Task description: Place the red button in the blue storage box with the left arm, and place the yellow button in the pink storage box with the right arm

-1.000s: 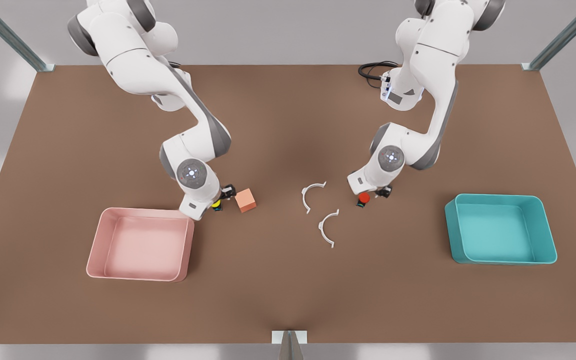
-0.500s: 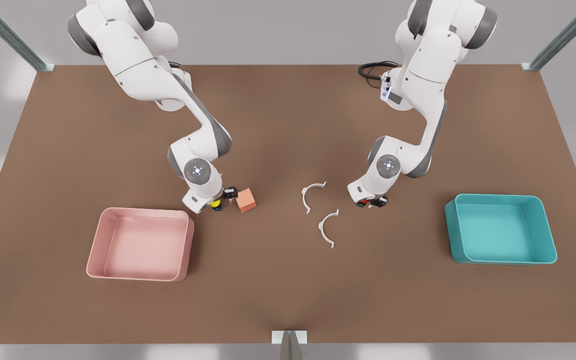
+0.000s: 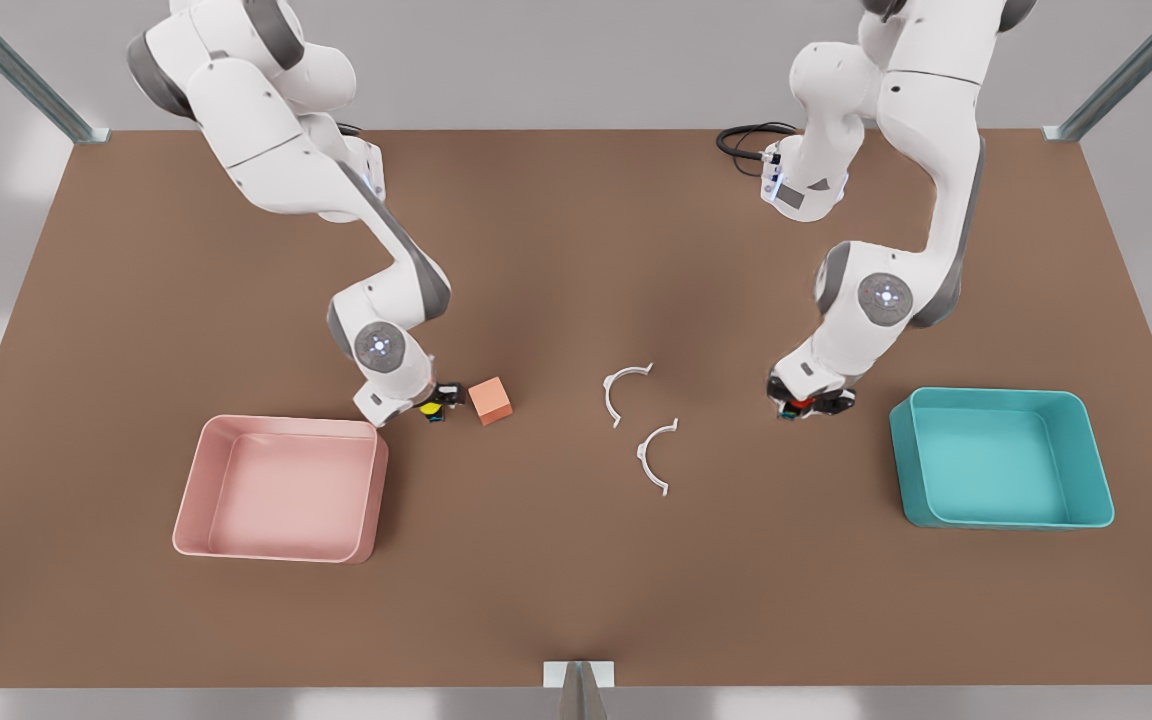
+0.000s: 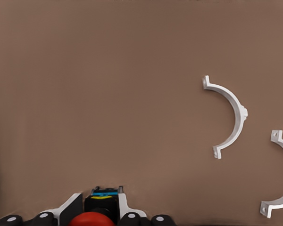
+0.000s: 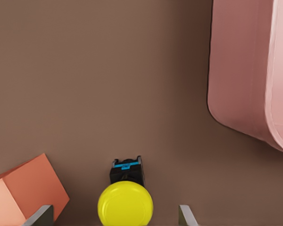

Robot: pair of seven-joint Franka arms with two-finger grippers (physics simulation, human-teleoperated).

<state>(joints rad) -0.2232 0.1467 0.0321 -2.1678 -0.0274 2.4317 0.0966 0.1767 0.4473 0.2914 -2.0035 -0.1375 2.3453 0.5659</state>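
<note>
— Where is the red button (image 3: 798,404)?
— The left gripper (image 3: 804,405) pinches it tight, near the blue storage box (image 3: 1002,458).
— And the yellow button (image 5: 125,203)?
— On the table (image 3: 576,560), between the right gripper's (image 3: 433,404) wide-apart fingers (image 5: 39,216), beside the orange cube (image 3: 490,400) and the pink storage box (image 3: 281,488).

L end effector (image 3: 808,404) clamped – R end effector (image 3: 433,404) spread, low.
</note>
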